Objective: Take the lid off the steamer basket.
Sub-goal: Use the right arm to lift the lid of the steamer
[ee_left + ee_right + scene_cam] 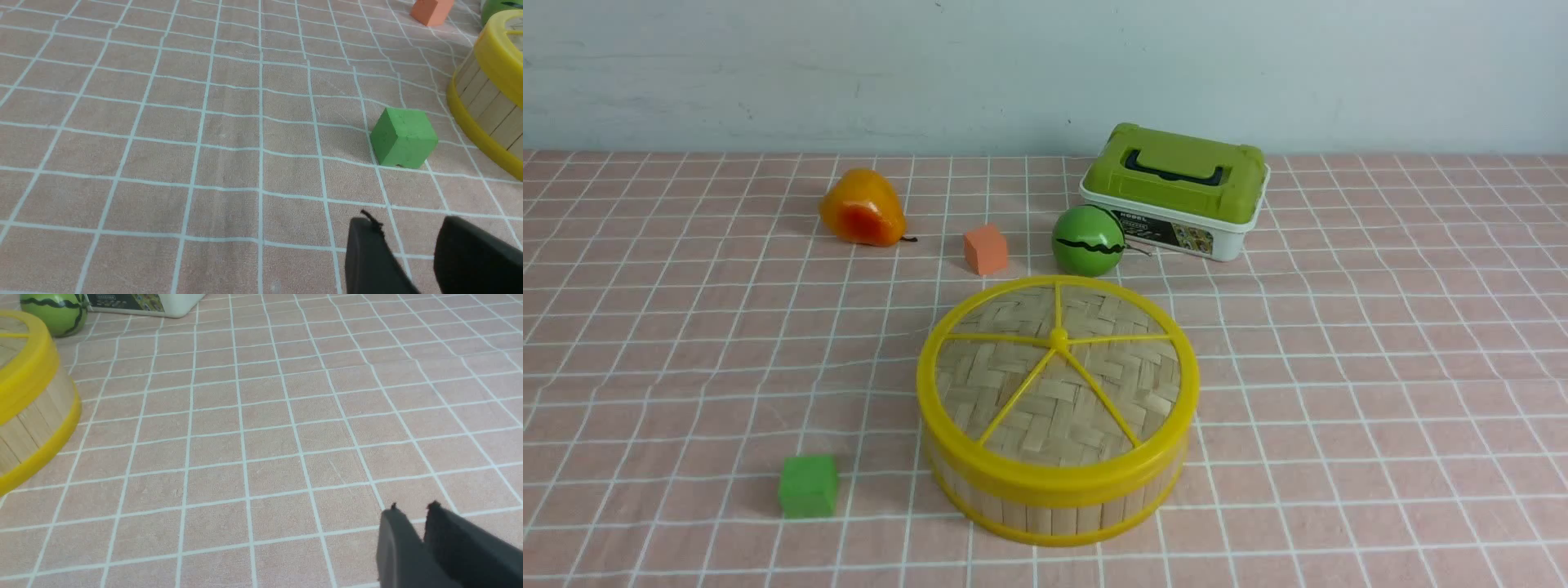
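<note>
Woven lid (pixel 1058 384) sits on steamer basket (pixel 1054 514); green cube (pixel 808 485) at its 8 o'clock. left gripper (pixel 406 220) spread, right gripper (pixel 413 506) barely parted, both empty.

The lid (pixel 1058 371) sits flat on the steamer basket (pixel 1054 510) on the pink checked tabletop (pixel 1380 392). Nearby lie a green cube (pixel 808 485), orange cube (pixel 986 248), pear (pixel 862 208), striped green ball (pixel 1088 240) and green-topped box (pixel 1176 192).
</note>
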Robot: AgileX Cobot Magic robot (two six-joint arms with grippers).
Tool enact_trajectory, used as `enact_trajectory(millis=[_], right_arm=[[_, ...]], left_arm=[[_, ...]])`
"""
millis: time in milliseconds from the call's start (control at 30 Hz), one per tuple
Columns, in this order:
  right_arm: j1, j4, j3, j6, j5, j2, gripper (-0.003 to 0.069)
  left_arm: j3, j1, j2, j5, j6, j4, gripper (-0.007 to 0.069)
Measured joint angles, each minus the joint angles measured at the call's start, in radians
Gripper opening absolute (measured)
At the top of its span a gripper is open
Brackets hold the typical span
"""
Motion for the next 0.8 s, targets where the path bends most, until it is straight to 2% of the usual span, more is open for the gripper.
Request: enact_trajectory(millis=[800], right_arm=[[0.0, 0.0, 0.0, 0.0, 0.0, 0.0, 0.0111]], left_arm=[[0.0, 0.0, 0.0, 0.0, 0.0, 0.0, 0.0239]])
